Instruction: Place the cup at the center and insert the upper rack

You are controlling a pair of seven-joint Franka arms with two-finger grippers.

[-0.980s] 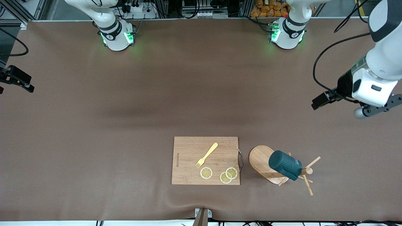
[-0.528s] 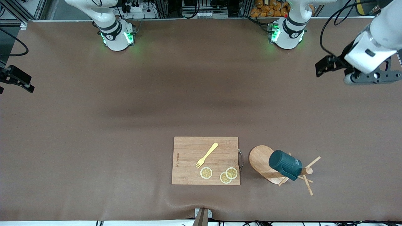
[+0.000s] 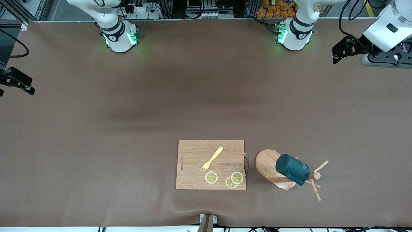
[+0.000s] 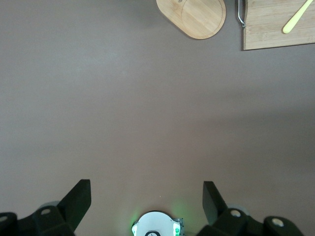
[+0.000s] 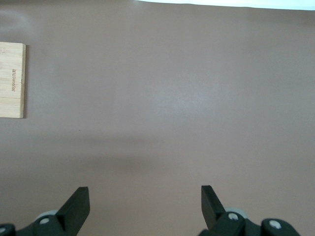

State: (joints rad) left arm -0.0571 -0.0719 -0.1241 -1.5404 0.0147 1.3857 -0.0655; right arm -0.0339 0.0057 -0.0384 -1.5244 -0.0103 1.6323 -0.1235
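On the upper rack, the cup is hanging on a peg, mouth tilted away (nothing showing inside). Just beside the rack's base, a cutting board is carrying a yellow fork and lemon slices. The left gripper is hovering over bare counter, fingers wide, well apart from the cup; the right gripper is waiting, fingers wide.

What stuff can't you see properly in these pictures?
- The cup: its inside and handle are turned away from the front camera; both wrist views miss the cup.
- The rack: the cup covers part of its post in the front view; the left wrist view's edge cuts off all but part of its base.
- The board: the right wrist view's edge leaves only one end.
- The right gripper: the front view's edge cuts most of it off.
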